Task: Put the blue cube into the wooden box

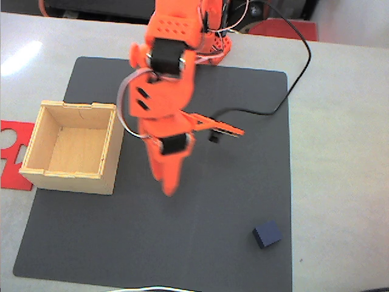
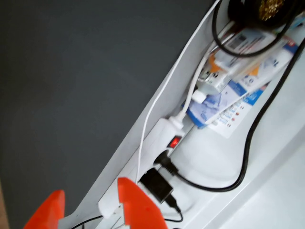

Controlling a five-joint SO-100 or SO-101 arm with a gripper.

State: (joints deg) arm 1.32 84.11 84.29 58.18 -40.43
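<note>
The blue cube (image 1: 267, 233) sits on the dark mat near its front right corner in the fixed view. The wooden box (image 1: 111, 152) stands open and empty on the mat's left edge. My orange gripper (image 1: 205, 161) hangs over the middle of the mat, between box and cube and apart from both. Its jaws are partly open with nothing in them. In the wrist view the gripper (image 2: 90, 212) shows as two orange fingertips (image 2: 136, 202) at the bottom edge, over the mat's border.
A flat red cut-out shape (image 1: 12, 152) lies left of the box. A black cable (image 1: 285, 91) crosses the mat's back right corner. In the wrist view a white power strip (image 2: 164, 138), cables and printed papers (image 2: 228, 105) lie beyond the mat.
</note>
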